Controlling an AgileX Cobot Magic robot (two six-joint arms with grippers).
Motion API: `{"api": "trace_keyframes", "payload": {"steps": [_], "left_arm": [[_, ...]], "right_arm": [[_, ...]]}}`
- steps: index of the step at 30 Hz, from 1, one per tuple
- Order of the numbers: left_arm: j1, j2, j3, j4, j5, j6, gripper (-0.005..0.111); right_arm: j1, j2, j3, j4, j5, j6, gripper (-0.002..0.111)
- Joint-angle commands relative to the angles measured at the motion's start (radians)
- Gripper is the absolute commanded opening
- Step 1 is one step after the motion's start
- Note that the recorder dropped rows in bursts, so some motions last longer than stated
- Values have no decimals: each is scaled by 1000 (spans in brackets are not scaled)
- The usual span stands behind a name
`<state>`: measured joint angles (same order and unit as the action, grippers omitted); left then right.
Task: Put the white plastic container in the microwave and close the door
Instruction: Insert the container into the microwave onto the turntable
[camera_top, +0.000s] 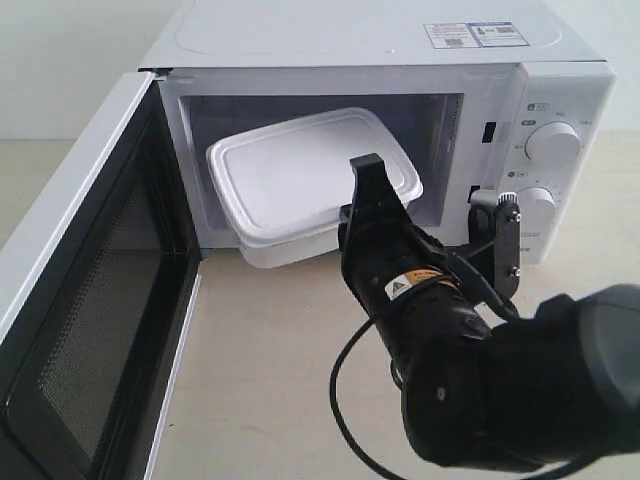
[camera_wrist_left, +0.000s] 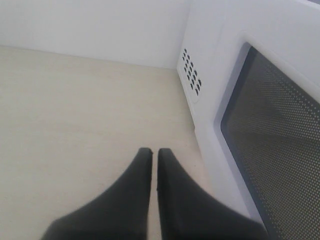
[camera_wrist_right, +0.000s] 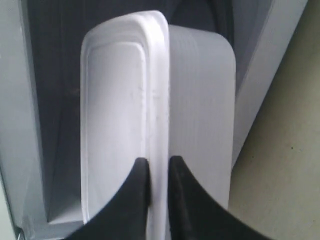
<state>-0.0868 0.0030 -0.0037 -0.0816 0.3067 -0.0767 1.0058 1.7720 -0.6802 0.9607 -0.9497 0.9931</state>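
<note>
White plastic container (camera_top: 300, 180) hangs tilted in the mouth of the microwave (camera_top: 350, 40), its far end inside and its near end jutting over the front sill. My right hand (camera_wrist_right: 158, 165) is pinched on the thin lid rim alone, so I judge the box could slip, or the lid pop loose, if I push hard. If I let go here, the door (camera_top: 90, 300), swung wide open, would strike the overhang when it closes. My left hand (camera_wrist_left: 154, 152) is closed on nothing, low beside the door's outer face, where a careless swing could bump it. Underneath is a pale beige tabletop (camera_top: 270, 340); a plain white wall (camera_wrist_left: 90, 25) stands behind.
</note>
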Motion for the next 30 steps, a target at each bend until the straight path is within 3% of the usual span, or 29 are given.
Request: {"api": "trace_keyframes", "payload": {"steps": [1, 30], "left_arm": [[2, -3, 4, 0, -3, -6, 4], [2, -3, 4, 0, -3, -6, 4]], "right_arm": [[-41, 23, -76, 3, 21, -58, 0], [-195, 196, -379, 43, 110, -195, 0]]}}
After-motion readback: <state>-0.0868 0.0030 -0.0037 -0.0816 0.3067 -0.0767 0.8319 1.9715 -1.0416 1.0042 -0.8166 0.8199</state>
